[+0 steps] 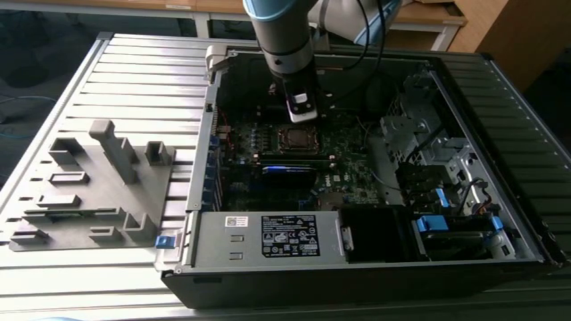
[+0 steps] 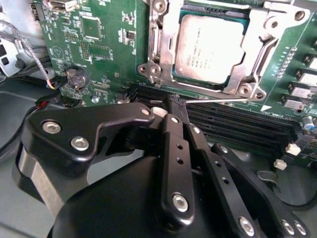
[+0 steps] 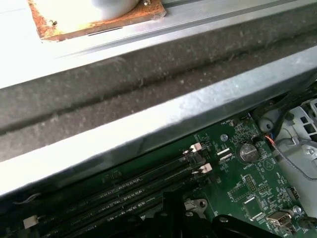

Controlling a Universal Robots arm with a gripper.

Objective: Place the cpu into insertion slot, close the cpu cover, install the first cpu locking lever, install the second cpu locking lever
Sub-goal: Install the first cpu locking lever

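A: Where does the cpu (image 2: 210, 47) sit?

B: It lies flat in its socket on the motherboard (image 2: 99, 44), and the cpu cover (image 2: 163, 49) lies down around it, its silver frame bordering the chip. That placement suggests the seating and cover steps are done.

A: And the levers?

B: A thin metal lever (image 2: 218, 100) runs along the socket's edge beside the memory slots (image 2: 237, 119). Whether it is latched cannot be told.

A: What is the hand (image 2: 174, 103) doing?

B: It hangs low over the board, fingertips pressed together just at that lever's end, apparently closed with nothing clearly between them. Being so near the lever fits working it, judging by position.

A: What does each view add?

B: The exterior view shows the hand (image 1: 301, 114) over the socket inside the open computer case (image 1: 267, 267), which rests on the table (image 1: 125, 73) beside a grey fixture (image 1: 98, 194). The first wrist view shows the case's metal wall (image 3: 148, 129).
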